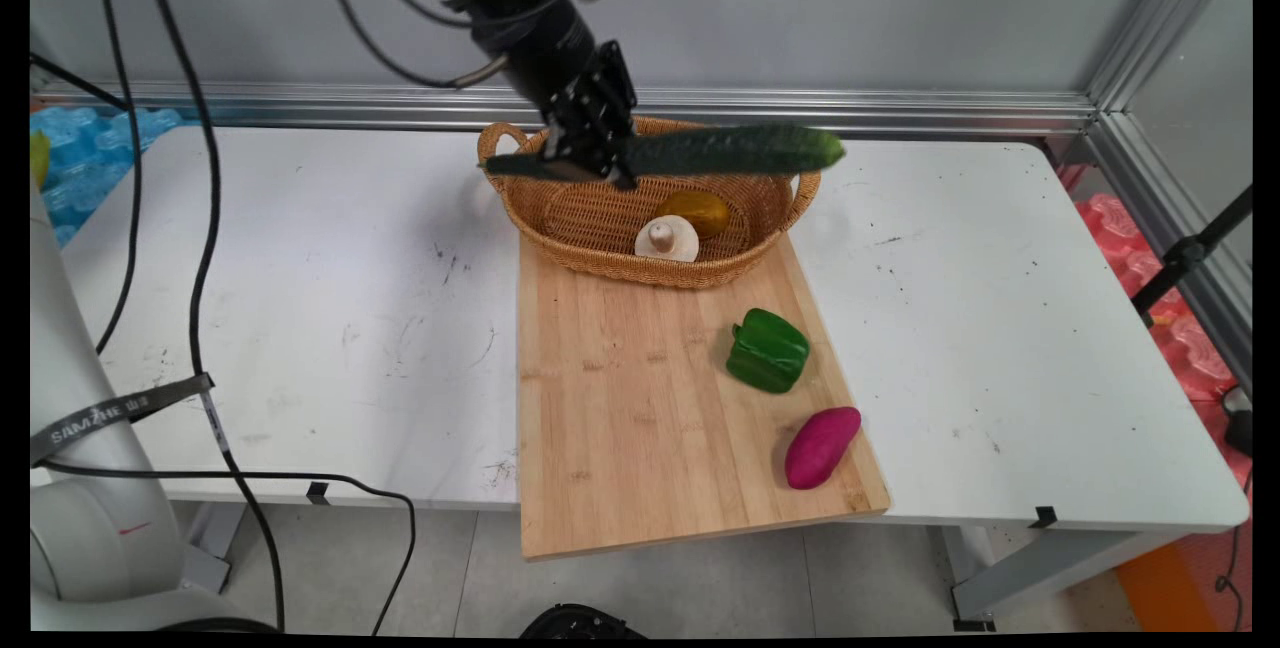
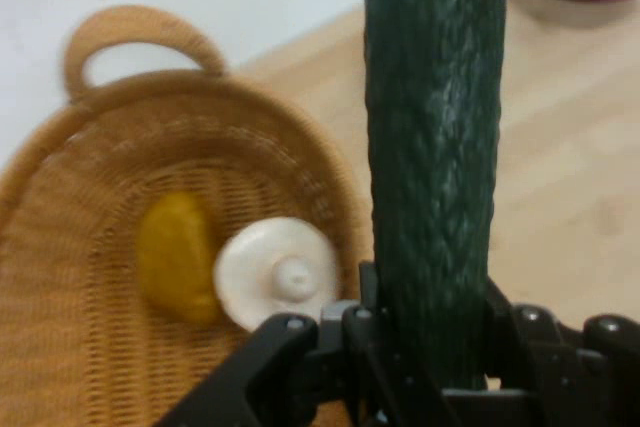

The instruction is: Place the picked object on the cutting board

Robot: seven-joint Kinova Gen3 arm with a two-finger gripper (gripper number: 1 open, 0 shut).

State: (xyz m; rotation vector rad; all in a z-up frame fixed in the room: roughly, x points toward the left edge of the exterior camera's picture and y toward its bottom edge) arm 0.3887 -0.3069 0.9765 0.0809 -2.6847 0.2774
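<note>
In the upper middle of the frame the black two-finger gripper point(image 1: 590, 150) gripped the long dark-green cucumber point(image 1: 700, 150) near its left end, its long axis level above the oval woven wicker basket point(image 1: 600, 218) (holding a white mushroom point(image 1: 667, 238)).

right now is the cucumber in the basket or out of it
Out: the cucumber hangs level above the basket, clamped in the gripper; only a mushroom and a yellow piece lie inside.

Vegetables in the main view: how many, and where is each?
5. Cucumber held in the gripper above the basket; mushroom and yellow vegetable inside it; green pepper and purple sweet potato on the cutting board.
</note>
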